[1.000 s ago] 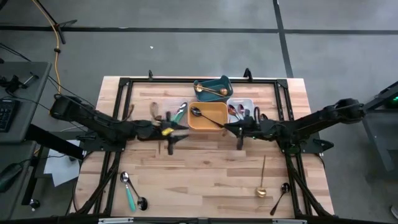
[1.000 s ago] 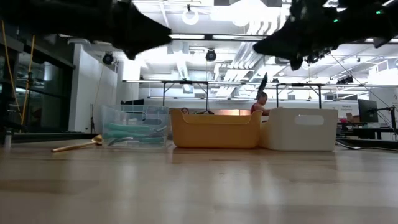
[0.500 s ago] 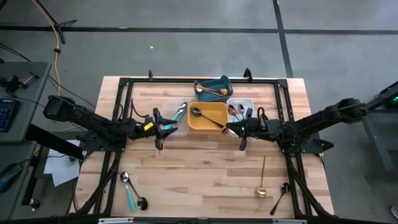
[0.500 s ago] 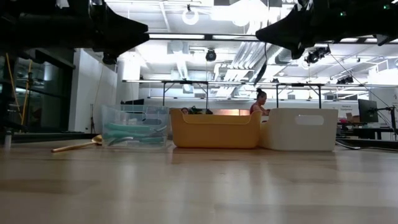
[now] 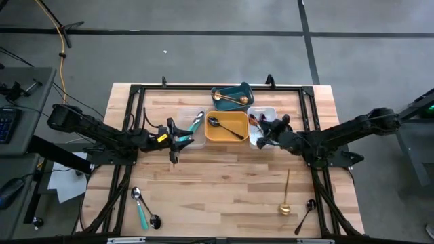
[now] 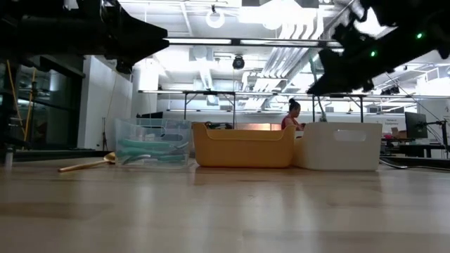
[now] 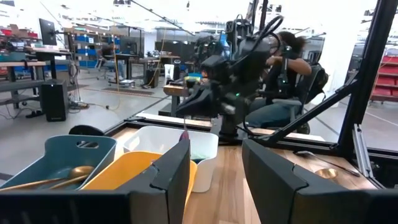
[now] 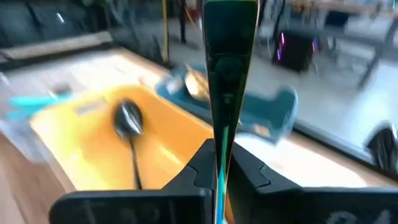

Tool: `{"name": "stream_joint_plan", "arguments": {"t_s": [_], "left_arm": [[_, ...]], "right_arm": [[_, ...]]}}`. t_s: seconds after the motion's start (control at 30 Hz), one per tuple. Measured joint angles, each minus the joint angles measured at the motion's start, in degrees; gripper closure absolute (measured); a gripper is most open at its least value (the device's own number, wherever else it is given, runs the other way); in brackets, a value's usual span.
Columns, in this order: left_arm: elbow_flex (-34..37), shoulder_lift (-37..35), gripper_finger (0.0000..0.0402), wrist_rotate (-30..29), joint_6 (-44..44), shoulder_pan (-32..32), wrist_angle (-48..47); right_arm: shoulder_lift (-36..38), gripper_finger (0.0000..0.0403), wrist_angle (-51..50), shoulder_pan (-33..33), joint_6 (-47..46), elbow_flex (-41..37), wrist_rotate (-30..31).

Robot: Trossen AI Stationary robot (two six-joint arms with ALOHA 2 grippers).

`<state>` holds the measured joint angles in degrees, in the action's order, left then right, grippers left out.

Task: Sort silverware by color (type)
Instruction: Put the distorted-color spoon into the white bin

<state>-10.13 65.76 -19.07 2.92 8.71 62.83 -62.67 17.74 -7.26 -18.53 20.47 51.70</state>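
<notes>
Right wrist view: right gripper (image 8: 219, 168) clamps an iridescent utensil (image 8: 227, 74) upright, now shifted from orange tray (image 5: 228, 135) to above white tray (image 5: 268, 111); drop looks imminent. Left gripper (image 5: 178, 144), fingers apart and empty, has backed off beside clear tray (image 5: 188, 114).

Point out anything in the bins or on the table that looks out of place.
Nothing looks spilled or damaged. One teal-handled spoon lies tilted over the clear bin's rim rather than flat inside. Loose pieces wait unsorted near the table's front edge: spoons on the left, a gold spoon and a black spoon on the right.
</notes>
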Motion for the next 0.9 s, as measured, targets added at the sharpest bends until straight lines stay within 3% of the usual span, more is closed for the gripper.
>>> {"name": "stream_joint_plan", "arguments": {"t_s": [0.17, 0.3, 0.67, 0.9], "left_arm": [[0.0, 0.0, 0.0261, 0.0, 0.0, 0.0, 0.0], [0.0, 0.0, 0.0261, 0.0, 0.0, 0.0, 0.0], [0.0, 0.0, 0.0261, 0.0, 0.0, 0.0, 0.0], [0.0, 0.0, 0.0261, 0.0, 0.0, 0.0, 0.0]], "right_arm": [[0.0, 0.0393, -18.6, 4.5, -11.4, 3.6, -6.9], [0.0, 0.0393, -26.9, 5.4, -17.4, 5.1, -10.3], [0.0, 0.0391, -28.7, 5.4, -21.1, 5.4, -13.0], [0.0, 0.0337, -28.7, 5.4, -21.3, 5.4, -12.9]]}}
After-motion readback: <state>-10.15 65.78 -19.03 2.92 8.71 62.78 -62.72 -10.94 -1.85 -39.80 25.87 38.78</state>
